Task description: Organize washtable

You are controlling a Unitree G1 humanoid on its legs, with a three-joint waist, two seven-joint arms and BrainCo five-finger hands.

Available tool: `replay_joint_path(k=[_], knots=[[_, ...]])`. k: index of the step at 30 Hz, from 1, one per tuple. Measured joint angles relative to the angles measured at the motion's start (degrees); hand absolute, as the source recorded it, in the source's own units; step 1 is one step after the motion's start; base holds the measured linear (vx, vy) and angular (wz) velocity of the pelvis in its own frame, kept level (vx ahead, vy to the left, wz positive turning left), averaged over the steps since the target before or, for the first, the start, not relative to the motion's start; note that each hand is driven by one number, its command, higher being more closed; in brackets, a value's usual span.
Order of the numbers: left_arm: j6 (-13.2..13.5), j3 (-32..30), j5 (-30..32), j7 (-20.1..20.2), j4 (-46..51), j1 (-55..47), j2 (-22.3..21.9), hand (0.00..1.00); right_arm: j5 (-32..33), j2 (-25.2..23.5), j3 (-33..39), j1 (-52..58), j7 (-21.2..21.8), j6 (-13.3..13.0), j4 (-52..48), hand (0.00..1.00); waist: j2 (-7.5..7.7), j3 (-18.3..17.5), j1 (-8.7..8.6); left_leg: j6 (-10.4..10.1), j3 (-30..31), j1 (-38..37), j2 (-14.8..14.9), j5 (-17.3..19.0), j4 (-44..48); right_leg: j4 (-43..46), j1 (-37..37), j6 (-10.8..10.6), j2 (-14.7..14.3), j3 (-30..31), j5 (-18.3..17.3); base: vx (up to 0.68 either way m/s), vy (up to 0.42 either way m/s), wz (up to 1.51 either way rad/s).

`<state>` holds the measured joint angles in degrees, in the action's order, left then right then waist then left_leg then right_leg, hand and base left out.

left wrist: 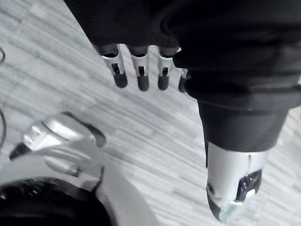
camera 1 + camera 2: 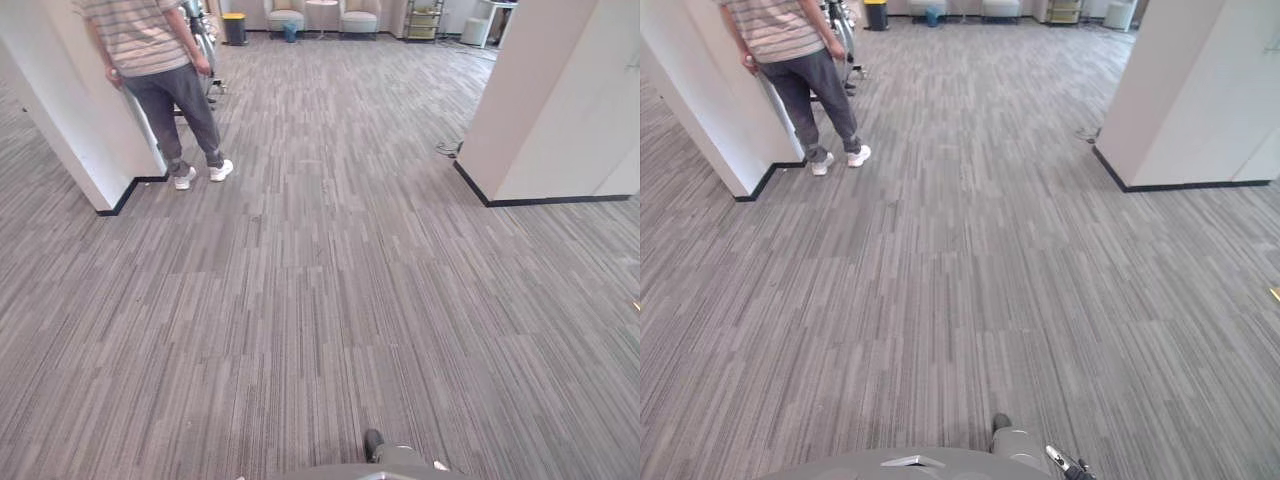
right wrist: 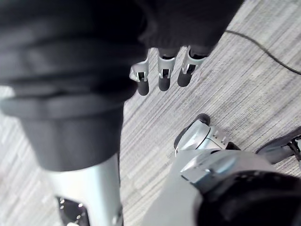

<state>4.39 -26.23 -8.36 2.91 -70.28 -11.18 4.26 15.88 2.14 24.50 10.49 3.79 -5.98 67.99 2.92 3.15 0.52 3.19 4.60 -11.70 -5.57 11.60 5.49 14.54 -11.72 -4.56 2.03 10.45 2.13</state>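
Across the whole foreground spreads a grey carpet floor of narrow striped tiles, running away toward the far end of an open room. At the left a white square pillar with a black skirting strip stands on the carpet, and a person in a striped shirt, dark grey trousers and white shoes stands just beside its far corner, facing away. At the right a white wall corner edged with black skirting juts into the floor, and a small dark tangle of cable lies on the carpet near its corner. Well beyond, along the far wall, sit two pale upholstered armchairs side by side, with a yellow-topped dark bin to their left and an open shelf unit to their right. The left hand hangs above the carpet in the left wrist view, fingers straight and loose, thumb apart, clasping nothing. The right hand hangs the same way in the right wrist view, fingers relaxed and spread over bare carpet, likewise holding nothing.
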Motion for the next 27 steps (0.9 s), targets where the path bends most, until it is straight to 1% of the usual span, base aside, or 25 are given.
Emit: replay_joint_path(k=[1,2,3,9,11,12,13,14,15,16,17,18,19,20,21,22,23,24,25,26,27], knots=[[-0.1,-2.3,-0.1,0.0,0.7,-0.5,-2.1,0.0,-0.1,1.4,-0.4,0.0,0.0,0.0,0.4,0.0,-2.27,-1.2,1.03,-1.4,0.3,0.2,2.1,0.6,0.8,-0.2,0.5,1.4,-1.9,-0.7,-0.9,0.3,-0.143,0.09],[0.1,-3.4,-0.2,-0.3,0.7,-0.5,-3.1,0.0,-0.1,2.2,-0.8,-0.3,0.0,-0.1,1.4,0.0,-3.04,-1.5,1.78,-2.1,0.2,-0.1,3.4,1.2,0.7,-1.5,1.2,1.6,-3.1,-0.9,-1.0,0.23,-0.103,-0.05],[-0.2,1.6,-0.1,-1.2,-1.7,1.9,-0.1,0.0,0.0,3.4,-4.4,-2.4,0.0,0.3,4.7,0.0,-1.88,-0.8,1.4,-3.4,2.9,-0.9,5.4,2.8,-0.5,-14.0,7.8,2.1,-3.8,-2.0,4.3,0.09,-0.04,-0.09],[-0.3,2.1,-0.1,-1.2,-1.7,2.3,0.1,0.0,0.0,3.4,-4.4,-2.5,-0.1,0.3,4.7,0.0,-1.91,-0.8,1.39,-3.4,2.9,-0.8,5.4,2.8,-0.6,-14.1,7.8,2.1,-3.8,-2.0,4.4,0.0,0.0,0.0],[-0.2,4.6,0.4,-1.3,-1.6,2.7,0.6,0.0,-0.1,3.4,-4.5,-2.7,-0.3,0.3,4.7,0.0,-2.09,-0.9,1.36,-3.5,3.1,-0.7,5.4,2.8,-0.6,-14.6,8.0,2.1,-3.7,-2.2,4.5,0.01,-0.003,0.03],[-0.2,6.7,1.6,-1.5,-1.6,3.0,1.1,0.0,-0.2,3.5,-4.6,-2.7,-0.4,0.4,4.7,0.0,-2.17,-1.0,1.27,-3.5,3.3,-0.7,5.5,2.8,-0.6,-15.2,8.3,2.0,-3.7,-2.6,4.6,0.02,-0.007,0.09],[-0.3,7.5,2.7,-1.6,-1.6,3.2,1.3,0.0,-0.3,3.5,-4.6,-2.7,-0.5,0.4,4.6,0.0,-2.18,-1.0,1.21,-3.5,3.5,-0.7,5.6,2.8,-0.6,-15.4,8.4,2.0,-3.6,-2.9,4.6,0.02,-0.014,0.16],[-0.4,10.1,5.1,-2.0,-1.7,4.0,2.0,0.0,-1.1,3.5,-4.8,-2.9,-1.0,0.5,4.5,0.0,-2.24,-0.9,1.09,-4.0,3.8,-0.6,5.8,3.2,-0.7,-15.5,8.6,2.2,-3.7,-3.5,4.5,0.02,-0.015,0.13],[-0.4,11.0,5.9,-2.2,-1.7,4.3,2.2,0.0,-1.4,3.6,-5.0,-3.0,-1.2,0.5,4.5,0.0,-2.25,-0.9,1.09,-4.3,3.8,-0.6,5.9,3.3,-0.7,-15.5,8.6,2.3,-3.7,-3.6,4.4,0.03,-0.03,0.1],[-0.4,12.6,7.8,-2.5,-1.7,4.9,2.5,0.0,-1.4,3.8,-6.4,-3.3,-1.6,0.5,4.5,0.0,-2.32,-0.8,0.79,-4.8,3.7,-0.3,6.4,4.0,-0.5,-14.4,7.9,2.8,-4.2,-3.9,3.8,0.04,-0.065,0.02],[-0.5,13.2,9.2,-2.7,-1.6,5.4,2.7,0.0,-1.4,3.9,-6.9,-3.8,-1.6,0.5,4.4,0.0,-2.38,-0.8,-0.03,-5.4,3.5,0.6,7.1,5.4,0.9,-10.8,6.1,3.6,-5.4,-4.5,1.9,0.05,-0.078,-0.01],[-0.7,13.2,9.8,-2.9,-1.6,5.7,2.7,0.0,-1.4,3.9,-6.9,-4.0,-1.7,0.5,4.3,0.0,-2.54,-0.7,-0.29,-5.8,3.0,1.1,7.7,6.5,2.1,-8.1,4.8,4.5,-5.9,-4.9,0.5,0.09,-0.098,-0.11],[-0.9,13.2,10.6,-3.6,-1.5,6.1,2.5,0.0,-1.4,4.1,-7.1,-4.0,-1.9,0.5,3.8,0.0,-3.0,-0.4,-0.3,-7.2,1.1,1.5,9.0,8.4,4.3,-1.6,2.7,5.7,-7.3,-5.6,-2.6,0.19,-0.134,-0.3],[-0.9,13.1,11.6,-4.1,-1.1,5.0,2.3,0.0,-1.4,4.6,-8.5,-3.9,-2.2,0.4,3.3,0.0,-3.38,-0.2,-0.07,-10.5,-1.4,2.5,10.5,10.3,10.6,8.8,0.7,7.6,-8.9,-7.9,-7.8,0.24,-0.156,-0.24],[-0.5,11.8,11.7,-4.4,-0.1,4.9,3.0,0.0,-2.3,4.4,-10.0,-3.7,-2.5,0.4,3.2,0.0,-1.27,0.2,-0.37,-11.4,-2.7,10.1,8.8,10.3,27.7,11.9,1.3,7.7,-7.5,-7.8,-14.3,0.18,-0.185,-0.11],[-0.5,11.1,11.6,-4.7,1.0,5.3,2.7,0.0,-2.8,4.8,-10.4,-3.8,-2.5,0.5,3.1,0.0,-1.71,1.0,-0.11,-12.5,-2.7,14.5,9.1,8.4,37.1,13.2,1.1,8.1,-7.5,-8.3,-16.2,0.02,-0.151,0.1],[-0.3,10.5,10.9,-5.3,2.1,5.2,2.0,0.0,-3.5,5.2,-10.8,-3.3,-2.6,0.5,2.5,0.0,-2.17,2.1,0.3,-11.8,-1.6,21.3,9.1,0.5,49.8,12.9,1.9,8.9,-7.7,-8.2,-17.5,0.11,-0.175,0.12],[-0.1,10.5,9.5,-5.7,3.1,4.6,1.8,0.0,-3.5,5.2,-11.2,-3.1,-2.7,0.4,1.2,0.0,-2.24,2.4,0.51,-10.5,-1.8,27.5,9.0,0.8,56.5,12.0,2.9,9.4,-7.3,-8.4,-17.9,0.15,-0.147,0.16],[0.2,10.5,8.7,-5.8,3.2,4.6,1.7,0.0,-3.5,5.2,-11.2,-3.5,-2.8,0.4,1.2,0.0,-2.14,3.0,0.48,-9.7,-2.2,30.2,9.0,1.4,57.1,11.3,3.4,9.5,-6.9,-8.5,-18.0,0.29,-0.165,0.26],[0.6,10.6,8.6,-6.0,3.2,5.0,1.5,0.0,-3.5,5.1,-11.0,-4.4,-2.9,0.4,1.2,0.0,-2.3,4.7,0.54,-9.2,-3.1,33.8,8.9,2.2,53.5,9.4,5.2,8.8,-6.2,-9.1,-18.0,0.24,-0.141,0.28],[0.7,10.7,8.6,-6.2,3.2,4.7,1.3,0.0,-3.5,5.2,-11.1,-5.0,-3.3,0.4,1.2,0.0,-2.58,5.6,0.77,-9.2,-4.2,35.1,8.6,2.2,44.6,7.6,7.3,7.3,-5.5,-9.4,-18.0,0.28,-0.119,0.25]])
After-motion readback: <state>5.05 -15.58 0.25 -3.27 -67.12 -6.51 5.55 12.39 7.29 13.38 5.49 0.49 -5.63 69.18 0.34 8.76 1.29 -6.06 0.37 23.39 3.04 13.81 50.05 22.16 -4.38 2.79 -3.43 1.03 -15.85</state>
